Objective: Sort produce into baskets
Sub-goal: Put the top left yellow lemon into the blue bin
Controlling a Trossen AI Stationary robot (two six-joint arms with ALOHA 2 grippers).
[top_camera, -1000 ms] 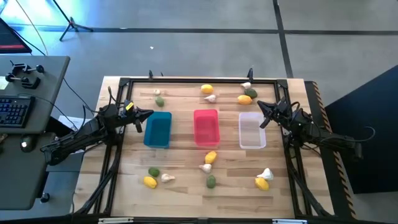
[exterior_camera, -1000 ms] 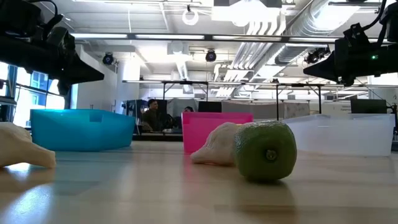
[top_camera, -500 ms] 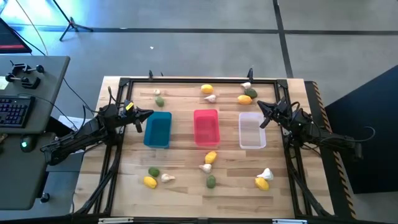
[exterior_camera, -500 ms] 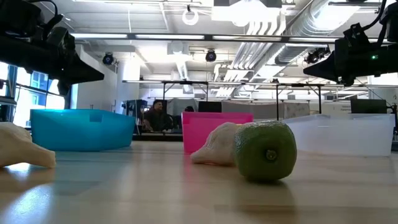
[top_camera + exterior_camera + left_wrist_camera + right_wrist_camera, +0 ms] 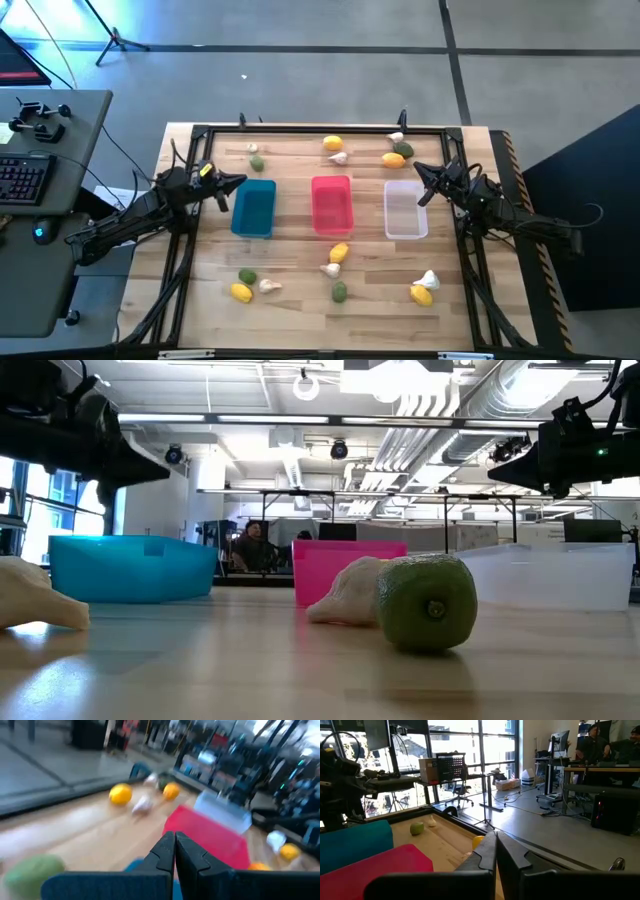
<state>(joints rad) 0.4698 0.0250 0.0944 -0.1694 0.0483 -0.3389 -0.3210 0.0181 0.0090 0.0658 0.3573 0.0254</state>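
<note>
Three baskets stand in a row mid-table: blue (image 5: 253, 207), pink-red (image 5: 331, 204) and translucent white (image 5: 405, 209). Produce lies scattered on the table: lemons (image 5: 333, 143) (image 5: 393, 159), garlic (image 5: 339, 157) and green fruits (image 5: 257, 162) at the far side; lemons (image 5: 240, 292) (image 5: 421, 294), garlic (image 5: 330, 268) and green fruits (image 5: 340, 291) near the front. My left gripper (image 5: 240, 181) hovers shut by the blue basket's far left corner, holding nothing. My right gripper (image 5: 418, 169) hovers shut over the white basket's far right corner, also holding nothing.
A black frame (image 5: 300, 130) runs round the table's far edge and sides. A desk with a keyboard (image 5: 20, 180) stands left of the table. Bare wood lies between the baskets and the near produce. People sit in the room beyond (image 5: 250, 545).
</note>
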